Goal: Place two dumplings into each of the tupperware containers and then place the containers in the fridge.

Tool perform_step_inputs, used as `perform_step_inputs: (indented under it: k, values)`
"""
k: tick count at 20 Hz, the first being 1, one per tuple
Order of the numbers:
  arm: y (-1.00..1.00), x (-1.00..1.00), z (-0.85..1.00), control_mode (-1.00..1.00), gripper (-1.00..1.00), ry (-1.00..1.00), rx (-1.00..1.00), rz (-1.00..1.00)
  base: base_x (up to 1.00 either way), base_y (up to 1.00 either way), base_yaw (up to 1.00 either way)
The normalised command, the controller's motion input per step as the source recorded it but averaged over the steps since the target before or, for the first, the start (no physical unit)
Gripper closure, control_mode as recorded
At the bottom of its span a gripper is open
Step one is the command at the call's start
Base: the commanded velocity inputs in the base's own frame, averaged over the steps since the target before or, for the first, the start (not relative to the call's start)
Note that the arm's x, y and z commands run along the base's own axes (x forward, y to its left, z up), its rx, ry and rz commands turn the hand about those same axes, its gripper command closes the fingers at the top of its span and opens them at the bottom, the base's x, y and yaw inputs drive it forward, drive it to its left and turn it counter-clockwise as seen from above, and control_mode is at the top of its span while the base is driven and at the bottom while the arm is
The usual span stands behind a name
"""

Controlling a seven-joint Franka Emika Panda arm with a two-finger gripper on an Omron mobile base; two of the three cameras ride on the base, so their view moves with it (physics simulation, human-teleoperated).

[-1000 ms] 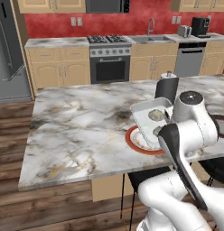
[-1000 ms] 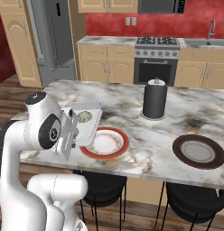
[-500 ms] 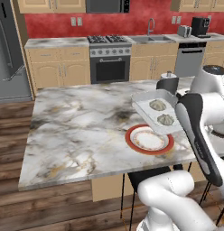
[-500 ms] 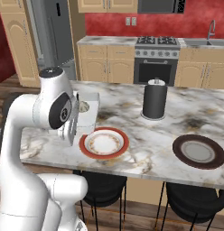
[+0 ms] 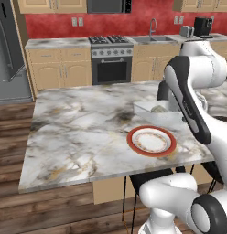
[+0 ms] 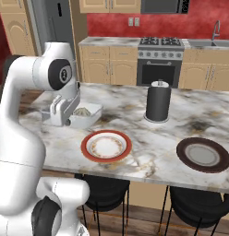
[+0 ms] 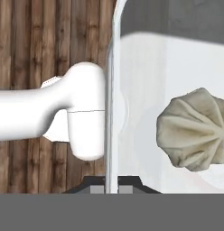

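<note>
Now fingers (image 7: 112, 187) pinched on white container (image 7: 177, 90) rim — dumpling (image 7: 193, 130) inside — lifted above counter (image 5: 88, 132)

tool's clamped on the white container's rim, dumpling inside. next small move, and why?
Probably keep the grip and carry the container level toward the fridge, moving slowly. The tool is shut on the rim of the white container, a dumpling sits loose inside, and in the hand view wood floor shows beyond the rim, but the whole box is still over the counter; a tilt could spill it.
</note>
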Motion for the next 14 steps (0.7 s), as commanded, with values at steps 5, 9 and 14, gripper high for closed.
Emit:
perform_step_inputs:
  k: [5, 9, 14]
  values:
    - [0.08, -0.04, -0.1, -1.0, 1.0, -0.01, 0.0, -0.01, 0.0, 0.0, 0.0]
    - [0.0, -0.14, -0.28, -1.0, 1.0, -0.27, 0.0, 0.0, 0.0, 0.0, 0.0]
    - [0.0, -0.18, -0.14, -1.0, 1.0, -0.18, 0.0, 0.0, 0.0, 0.0, 0.0]
